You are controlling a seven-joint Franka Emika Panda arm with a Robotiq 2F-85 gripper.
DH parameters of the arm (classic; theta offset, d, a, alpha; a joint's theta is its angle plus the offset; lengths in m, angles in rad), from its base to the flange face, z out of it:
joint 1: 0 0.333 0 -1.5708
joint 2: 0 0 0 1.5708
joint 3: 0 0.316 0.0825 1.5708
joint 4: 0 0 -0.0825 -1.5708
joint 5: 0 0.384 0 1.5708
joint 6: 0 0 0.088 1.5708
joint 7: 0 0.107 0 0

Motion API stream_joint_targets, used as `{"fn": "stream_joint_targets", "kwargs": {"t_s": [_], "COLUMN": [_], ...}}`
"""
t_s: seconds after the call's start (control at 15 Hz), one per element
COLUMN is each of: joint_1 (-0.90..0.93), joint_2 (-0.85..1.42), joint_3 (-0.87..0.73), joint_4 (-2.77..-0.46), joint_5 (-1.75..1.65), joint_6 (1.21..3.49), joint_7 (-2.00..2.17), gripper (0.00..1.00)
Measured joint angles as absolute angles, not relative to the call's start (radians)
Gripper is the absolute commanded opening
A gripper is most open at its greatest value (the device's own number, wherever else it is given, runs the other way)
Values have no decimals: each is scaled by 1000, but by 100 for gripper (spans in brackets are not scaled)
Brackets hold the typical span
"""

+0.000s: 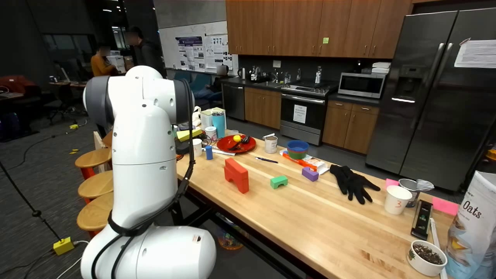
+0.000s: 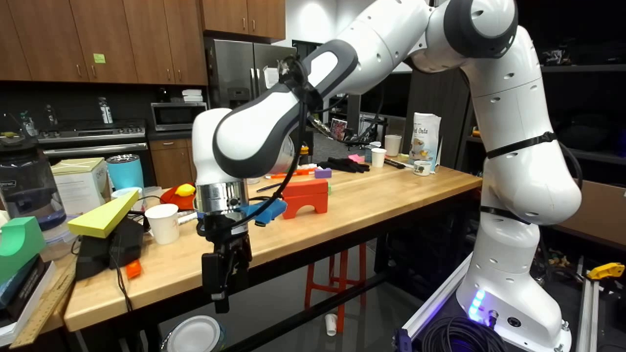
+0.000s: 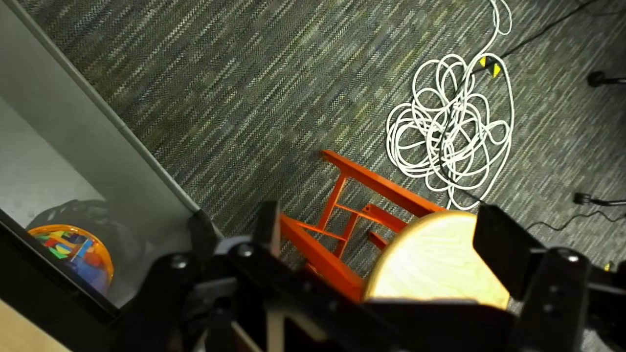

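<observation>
Kitchen cabinets [image 2: 98, 44] hang beyond a wooden table [image 2: 376, 201], where a red arch [image 2: 305, 193] stands upright near the edge. Off that edge the gripper [image 2: 227, 283] points downward, its fingers [image 3: 503, 252] spread wide; in the wrist view a round stool [image 3: 435, 264] shows below, between them.

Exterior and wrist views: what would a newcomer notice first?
Probably the big white arm spanning an exterior view, its open, empty hand pointing down off the edge of the table. Next, the bright red arch on that table, and in the wrist view the tangle of white cable on the carpet.
</observation>
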State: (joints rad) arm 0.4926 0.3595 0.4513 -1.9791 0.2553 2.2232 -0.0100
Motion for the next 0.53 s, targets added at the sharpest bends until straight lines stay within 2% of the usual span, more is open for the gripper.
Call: {"fn": "stream_joint_targets", "kwargs": {"t_s": [0.53], "joint_1": [489], "joint_2": [350], "joint_3": [451], "joint_4": [-2008], "joint_5": [255], "joint_6": [2248], "joint_7": [-14], "gripper": [100]}}
